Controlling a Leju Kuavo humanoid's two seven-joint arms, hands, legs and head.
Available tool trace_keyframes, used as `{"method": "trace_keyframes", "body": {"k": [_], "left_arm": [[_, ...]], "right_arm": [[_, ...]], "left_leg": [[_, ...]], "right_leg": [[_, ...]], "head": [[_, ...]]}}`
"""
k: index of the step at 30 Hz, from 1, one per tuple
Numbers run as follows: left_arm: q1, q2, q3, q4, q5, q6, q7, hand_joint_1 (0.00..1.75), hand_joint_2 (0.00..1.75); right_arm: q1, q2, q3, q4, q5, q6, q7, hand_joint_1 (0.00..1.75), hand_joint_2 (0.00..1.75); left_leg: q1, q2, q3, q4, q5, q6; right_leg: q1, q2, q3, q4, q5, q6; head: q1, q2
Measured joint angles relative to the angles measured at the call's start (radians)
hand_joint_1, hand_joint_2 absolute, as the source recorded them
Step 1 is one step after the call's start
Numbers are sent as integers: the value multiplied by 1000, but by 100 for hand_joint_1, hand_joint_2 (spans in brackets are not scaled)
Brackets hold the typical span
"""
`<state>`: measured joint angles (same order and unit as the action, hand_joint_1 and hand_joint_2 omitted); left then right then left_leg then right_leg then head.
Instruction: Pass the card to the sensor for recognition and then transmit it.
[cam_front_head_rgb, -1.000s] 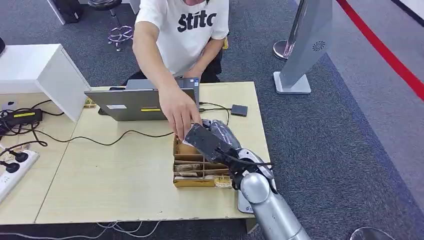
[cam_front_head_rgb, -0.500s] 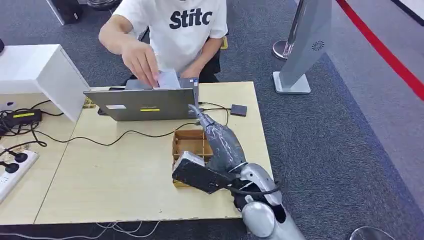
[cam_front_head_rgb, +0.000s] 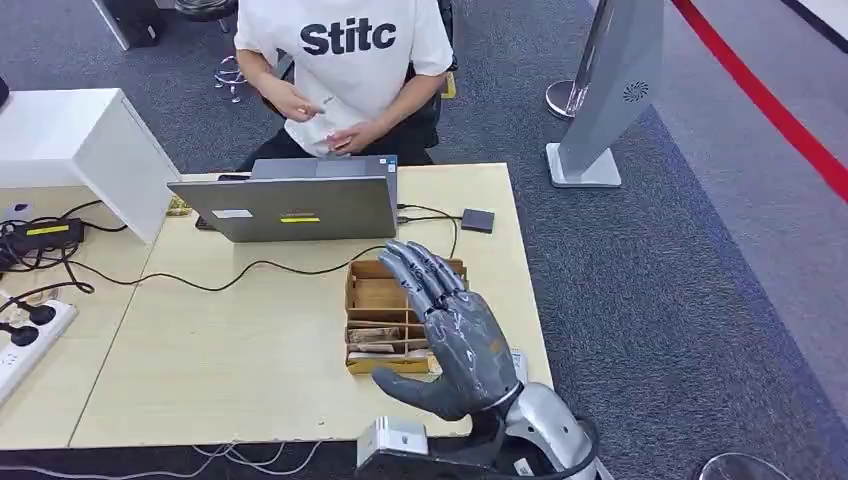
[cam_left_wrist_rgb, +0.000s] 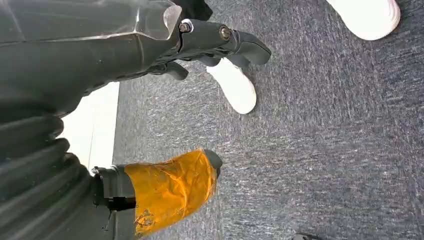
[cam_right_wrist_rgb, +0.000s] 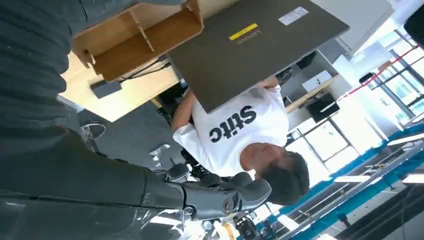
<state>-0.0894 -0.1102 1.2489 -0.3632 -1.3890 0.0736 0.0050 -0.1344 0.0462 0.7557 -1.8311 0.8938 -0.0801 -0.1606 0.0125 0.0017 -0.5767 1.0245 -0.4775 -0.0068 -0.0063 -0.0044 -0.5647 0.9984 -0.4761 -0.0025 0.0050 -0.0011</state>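
**Right hand spread above the wooden box; card with the person**

My right hand (cam_front_head_rgb: 455, 335) was raised over the desk (cam_front_head_rgb: 230, 340), its back showing, its fingers (cam_front_head_rgb: 420, 270) spread apart and holding nothing. It hovered over the near right corner of the wooden box (cam_front_head_rgb: 375, 300), hiding part of that box.

The wooden box stood on the desk, divided into compartments; those nearest me held flat items I could not identify. Behind the box stood a grey laptop (cam_front_head_rgb: 290, 207), its lid facing me. A small black square device (cam_front_head_rgb: 478, 220) lay on the desk beyond the box, to its right, with a cable leading to it.

The card (cam_front_head_rgb: 330, 135) was a pale item in the hands of the person (cam_front_head_rgb: 350, 60) seated behind the laptop, well apart from the box.

My left hand (cam_left_wrist_rgb: 165, 50) hung above grey carpet; I could not tell how its fingers were set.
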Motion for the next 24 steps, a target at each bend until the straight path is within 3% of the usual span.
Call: {"method": "trace_keyframes", "body": {"k": [9,14,24], "left_arm": [[1,-3,0,0,7,0,0,0,175],[-1,-11,0,0,4,3,0,0,175],[-3,-16,1,0,0,4,0,0,175]], "right_arm": [[163,-26,-53,16,13,-6,-98,0,175],[189,-36,-53,83,200,-38,-66,0,175],[187,-46,-41,259,340,-85,-44,0,175]], "left_leg": [[0,-1,0,0,0,0],[0,0,0,0,0,0],[0,0,0,0,0,0]], "right_leg": [[0,-1,0,0,0,0],[0,-1,0,0,0,0],[0,-1,0,0,0,0]], "head": [[0,0],[0,0],[0,0]]}}
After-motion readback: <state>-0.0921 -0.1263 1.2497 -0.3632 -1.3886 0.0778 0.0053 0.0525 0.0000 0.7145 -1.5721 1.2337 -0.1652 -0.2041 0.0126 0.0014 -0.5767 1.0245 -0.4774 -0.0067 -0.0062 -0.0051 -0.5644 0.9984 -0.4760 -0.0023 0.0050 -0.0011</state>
